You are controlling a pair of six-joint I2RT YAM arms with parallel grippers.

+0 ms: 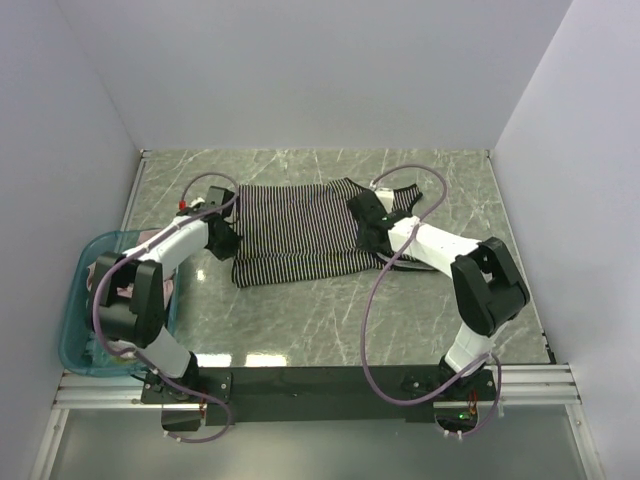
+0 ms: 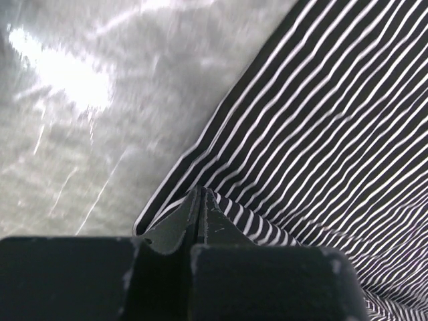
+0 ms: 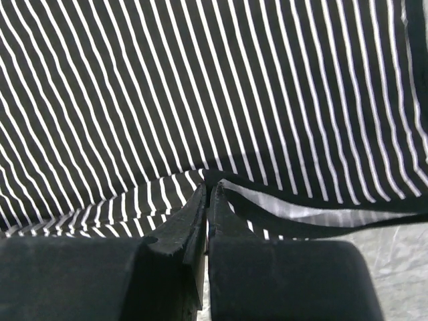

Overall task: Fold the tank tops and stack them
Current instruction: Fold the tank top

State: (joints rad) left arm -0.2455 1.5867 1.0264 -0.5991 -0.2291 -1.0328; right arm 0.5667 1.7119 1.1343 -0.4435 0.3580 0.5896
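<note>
My two grippers each pinch the striped top [image 1: 300,235]. It lies flat on the table [image 1: 320,320], out in the middle, past my arms.

My left gripper [image 2: 200,195] is squeezed tight on the top's left edge. A small bit of cloth is pulled up between the fingers. My right gripper [image 3: 207,190] is squeezed tight too. It holds a fold of the top near the dark edge on the right side.

I think I hold both sides at once so the cloth stays straight when I lift it. With only one side held, it would sag and bunch up. Then I can lay one part over the other for a neat fold.

A tub [image 1: 75,330] sits by my left arm with something pink in it.

I see no words, tags or labels anywhere, only stripes.
</note>
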